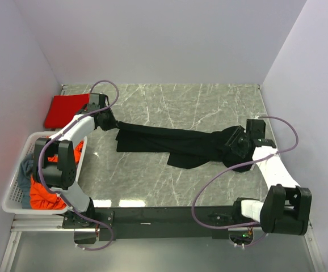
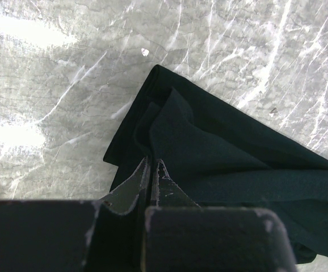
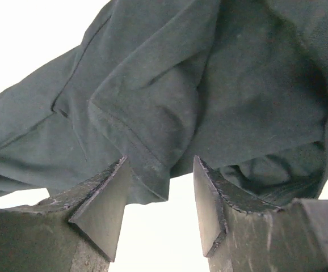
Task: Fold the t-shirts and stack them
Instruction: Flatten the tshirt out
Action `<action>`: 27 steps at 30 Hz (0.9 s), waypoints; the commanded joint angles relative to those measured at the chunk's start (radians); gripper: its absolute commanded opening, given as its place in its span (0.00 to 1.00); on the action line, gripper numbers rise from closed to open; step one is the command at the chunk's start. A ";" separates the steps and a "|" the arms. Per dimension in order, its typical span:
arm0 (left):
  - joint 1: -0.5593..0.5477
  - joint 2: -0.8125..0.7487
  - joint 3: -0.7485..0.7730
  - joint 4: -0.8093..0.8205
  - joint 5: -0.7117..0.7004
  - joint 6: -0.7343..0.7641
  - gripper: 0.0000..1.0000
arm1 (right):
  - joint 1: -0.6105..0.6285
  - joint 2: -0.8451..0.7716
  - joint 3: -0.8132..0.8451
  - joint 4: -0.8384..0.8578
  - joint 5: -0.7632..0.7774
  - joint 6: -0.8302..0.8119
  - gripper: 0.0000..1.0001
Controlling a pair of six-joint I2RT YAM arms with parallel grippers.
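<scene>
The large black t-shirt (image 1: 175, 144) lies stretched in a rumpled band across the marble table between my two grippers. My left gripper (image 1: 114, 123) is shut on its left end; the left wrist view shows the closed jaws (image 2: 152, 163) pinching a fold of black cloth (image 2: 221, 153). My right gripper (image 1: 236, 144) is at the bunched right end, open, and the black shirt (image 3: 169, 85) lies below its empty fingers (image 3: 160, 165). The bright red shirt (image 1: 66, 109) lies folded at the far left. The orange-red shirt (image 1: 42, 195) and the grey-blue shirt (image 1: 25, 167) are in the basket.
A white perforated basket (image 1: 15, 208) stands at the table's left edge beside the left arm's base. White walls close the table at the back and both sides. Purple cables loop from both arms.
</scene>
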 commanded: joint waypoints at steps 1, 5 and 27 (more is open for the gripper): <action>-0.003 0.001 0.040 0.002 -0.003 0.017 0.01 | 0.050 0.038 0.106 -0.016 0.076 -0.001 0.55; -0.001 0.001 0.040 0.000 -0.006 0.017 0.01 | 0.141 0.113 0.214 -0.090 0.212 -0.009 0.54; -0.003 0.005 0.047 -0.011 -0.009 0.020 0.01 | 0.406 0.653 0.657 -0.523 0.682 0.322 0.61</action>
